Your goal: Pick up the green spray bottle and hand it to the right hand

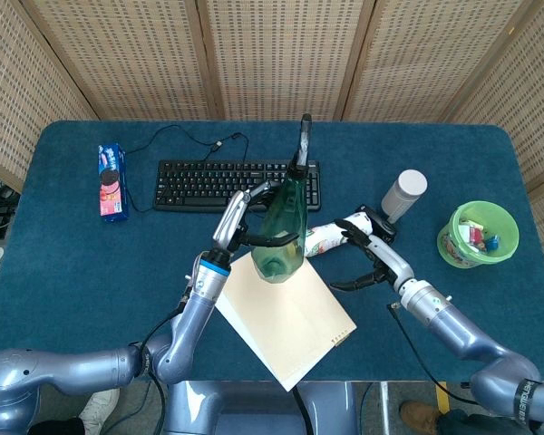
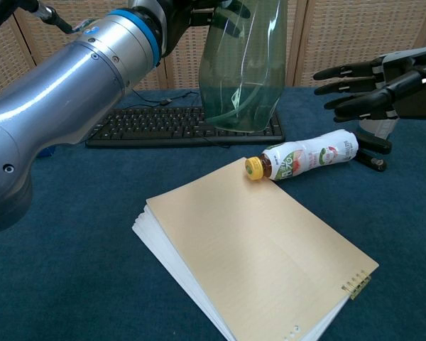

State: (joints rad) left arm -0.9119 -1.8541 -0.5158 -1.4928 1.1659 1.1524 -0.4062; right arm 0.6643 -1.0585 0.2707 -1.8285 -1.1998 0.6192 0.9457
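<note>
My left hand [image 1: 240, 216] [image 2: 199, 18] grips the green spray bottle [image 1: 283, 224] [image 2: 243, 67] and holds it upright in the air above the notebook [image 1: 286, 304]. The bottle's black nozzle [image 1: 304, 136] points up. My right hand [image 1: 364, 249] [image 2: 373, 82] hovers to the right of the bottle with fingers spread toward it. A gap still shows between those fingers and the bottle. It holds nothing.
A black keyboard [image 1: 199, 184] lies behind the bottle. A lying drink bottle [image 2: 305, 158] with a yellow cap rests by the notebook's far corner. A white tumbler [image 1: 403, 193], a green bowl [image 1: 503, 222] of small items and a cookie pack [image 1: 111, 181] stand around.
</note>
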